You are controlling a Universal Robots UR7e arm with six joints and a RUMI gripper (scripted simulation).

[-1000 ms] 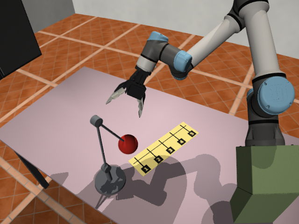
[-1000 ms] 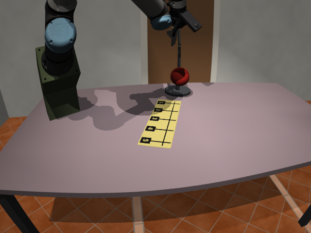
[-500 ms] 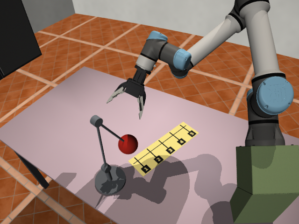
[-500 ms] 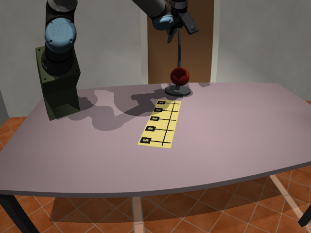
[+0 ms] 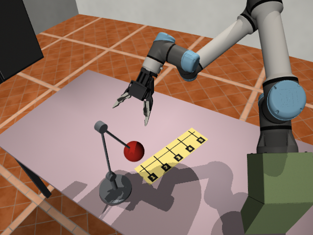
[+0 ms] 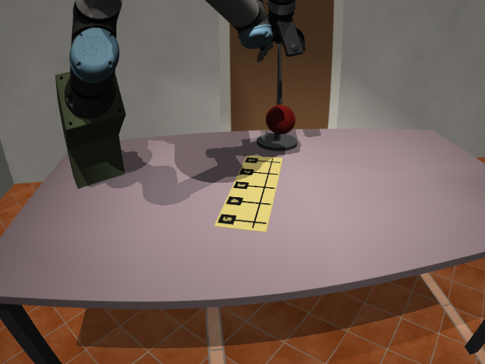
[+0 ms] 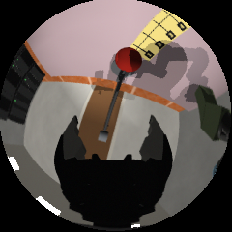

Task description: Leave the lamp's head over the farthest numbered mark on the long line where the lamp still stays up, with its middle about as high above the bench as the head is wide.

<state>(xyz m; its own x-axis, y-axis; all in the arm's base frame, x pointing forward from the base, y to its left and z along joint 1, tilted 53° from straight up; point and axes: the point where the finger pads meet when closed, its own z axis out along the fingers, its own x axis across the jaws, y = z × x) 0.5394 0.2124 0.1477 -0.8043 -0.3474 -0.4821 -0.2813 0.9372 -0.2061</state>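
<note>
Black two-jaw gripper (image 5: 129,116) (image 7: 113,115) held wide above round red lamp head (image 5: 133,151) (image 6: 280,119) (image 7: 129,60); head best straddled centrally, pinched gently, lamp's upper joint left untouched

Setting presents as a robotics lab or test room; exact type cannot be confirmed. Evidence: an arm on a green pedestal (image 5: 255,176) (image 6: 95,156) (image 7: 208,116), a numbered yellow strip (image 5: 161,152) (image 6: 272,196) (image 7: 166,16) on the tabletop (image 5: 83,101) (image 6: 333,235) (image 7: 82,43), a black cabinet dotted with green lights (image 7: 19,82), plain grey walls, a terracotta tiled floor.
</note>
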